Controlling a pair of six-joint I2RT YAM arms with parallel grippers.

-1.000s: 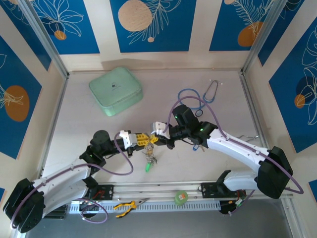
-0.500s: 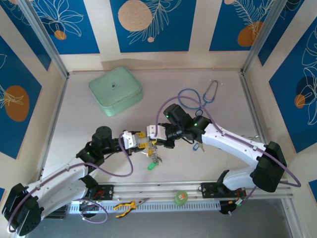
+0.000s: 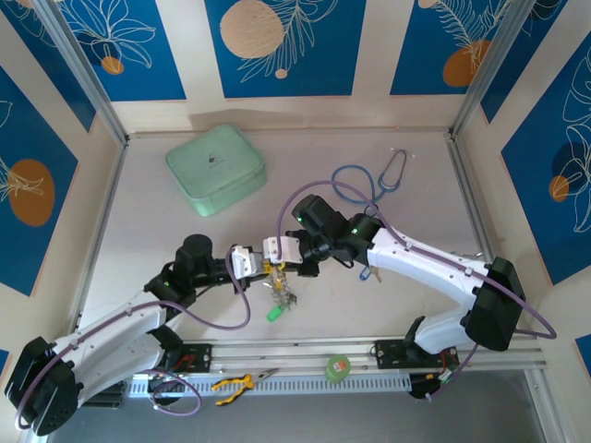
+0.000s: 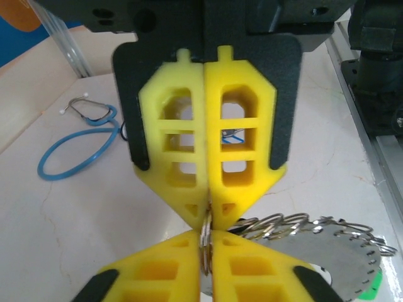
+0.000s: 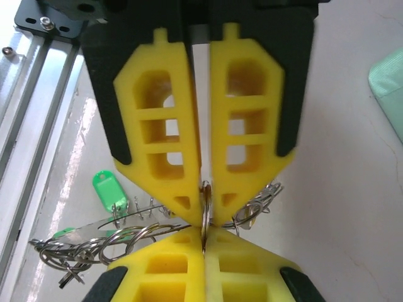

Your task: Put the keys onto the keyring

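keyring [image 4: 343,261] well apart from table edges [image 3: 100,221]

Open tabletop [image 3: 138,221] left of centre, mint case [image 3: 216,170] far left, blue stethoscope [image 3: 365,182] just behind right arm [image 3: 416,263]

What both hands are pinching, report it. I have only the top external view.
Observer: The left hand and the right hand meet tip to tip, both shut on one small ring.
Operator: Now locate the keyring for me.
Observer: In the left wrist view the keyring sits just beside the pinched tips, and its notched rim is strung with wire loops.
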